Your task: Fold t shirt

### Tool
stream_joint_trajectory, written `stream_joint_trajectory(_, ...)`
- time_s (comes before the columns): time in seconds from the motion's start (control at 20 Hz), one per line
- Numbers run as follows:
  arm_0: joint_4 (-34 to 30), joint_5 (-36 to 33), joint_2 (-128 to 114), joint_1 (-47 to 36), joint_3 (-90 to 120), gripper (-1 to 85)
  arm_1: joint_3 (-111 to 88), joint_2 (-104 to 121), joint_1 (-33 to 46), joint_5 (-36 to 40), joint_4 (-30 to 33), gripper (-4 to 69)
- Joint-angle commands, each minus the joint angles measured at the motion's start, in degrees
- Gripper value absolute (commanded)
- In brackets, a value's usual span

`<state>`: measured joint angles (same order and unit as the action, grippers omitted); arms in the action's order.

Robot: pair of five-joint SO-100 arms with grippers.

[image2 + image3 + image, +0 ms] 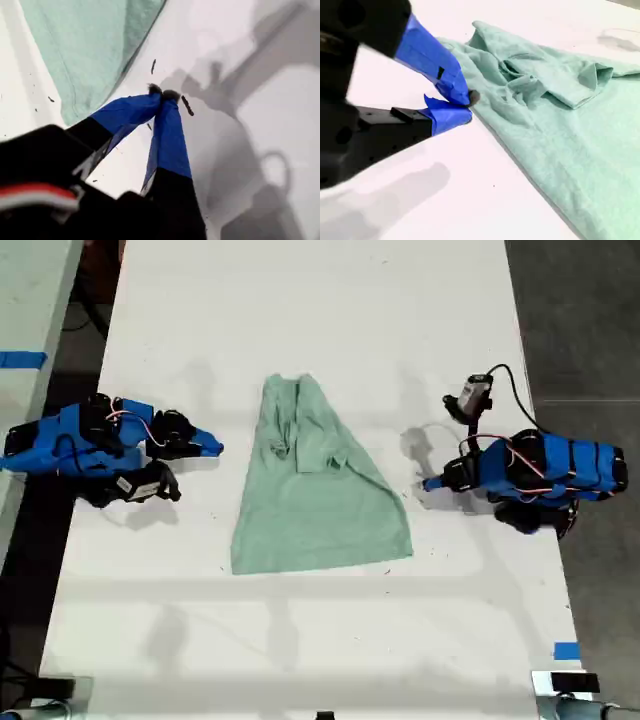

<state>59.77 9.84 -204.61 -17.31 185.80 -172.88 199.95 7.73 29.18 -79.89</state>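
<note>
End effectors (428,483) (212,448) flanking t shirt (318,490)

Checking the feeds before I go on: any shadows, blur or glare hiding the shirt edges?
Exterior view: sharp, soft arm shadows on the white table, t shirt outline clear. First wrist view: near hand body blurred, heavy shadows beside the shirt. Second wrist view: table glare-bright, shirt folds readable.

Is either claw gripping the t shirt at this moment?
No: in the exterior view the t shirt lies flat on the table, with both claws resting beside it, apart from the fabric.
</note>
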Motion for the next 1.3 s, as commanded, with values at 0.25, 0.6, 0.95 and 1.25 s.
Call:
stream_joint_trajectory(0.25, -1.0, 0.3, -0.4, 6.2, 2.8, 11.4, -4.1, 0.8, -0.1, -1.4, 0.5, 1.4)
stream_joint_trajectory(0.6, -1.0, 0.3, -0.4, 6.2, 2.8, 11.4, 8.6, -3.3, -11.1, -14.0, 3.3, 25.0)
stream_joint_trajectory(0.95, -1.0, 0.3, -0.4, 6.2, 2.8, 11.4, 39.8, -64.7, -18.2, -26.9, 6.2, 27.2)
stream_joint_trajectory(1.25, -1.0, 0.3, -0.4, 6.2, 2.8, 11.4, 42.0, -84.3, -17.3, -27.2, 22.9, 24.8)
